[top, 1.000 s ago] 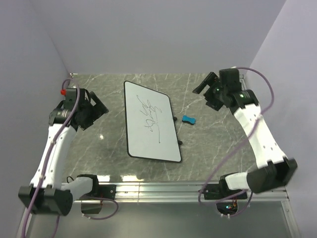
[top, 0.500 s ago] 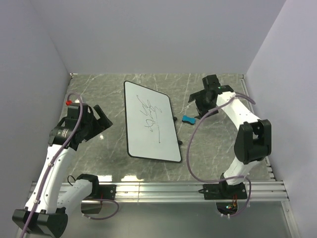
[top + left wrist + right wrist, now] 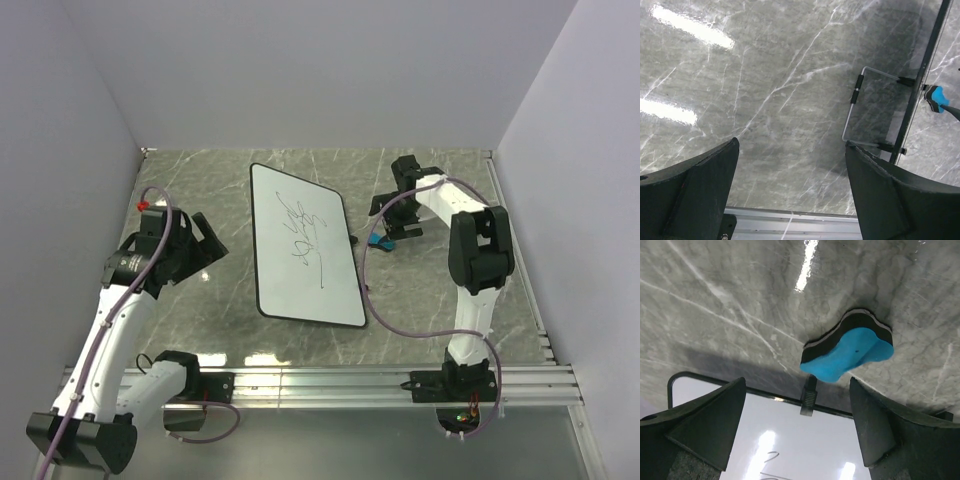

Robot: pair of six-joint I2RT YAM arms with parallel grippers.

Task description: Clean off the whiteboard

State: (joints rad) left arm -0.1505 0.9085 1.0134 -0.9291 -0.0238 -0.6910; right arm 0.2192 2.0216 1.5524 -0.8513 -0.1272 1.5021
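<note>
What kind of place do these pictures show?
Probably a robot test booth in a lab: plain pale walls enclose a marble-patterned table, and the left arm and right arm are bolted to a metal rail at its near edge.

Whiteboard (image 3: 300, 285) mid-table (image 3: 225, 185); eraser (image 3: 378, 241) just right of it.

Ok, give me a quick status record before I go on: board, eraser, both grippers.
whiteboard: propped at a tilt on the table, mid-scene
scribbles: black, on the middle of the whiteboard, none wiped
eraser: blue, on the table beside the whiteboard's right edge, not held
right gripper: open, poised over the eraser, holding nothing
left gripper: open, over the table left of the whiteboard, holding nothing
</note>
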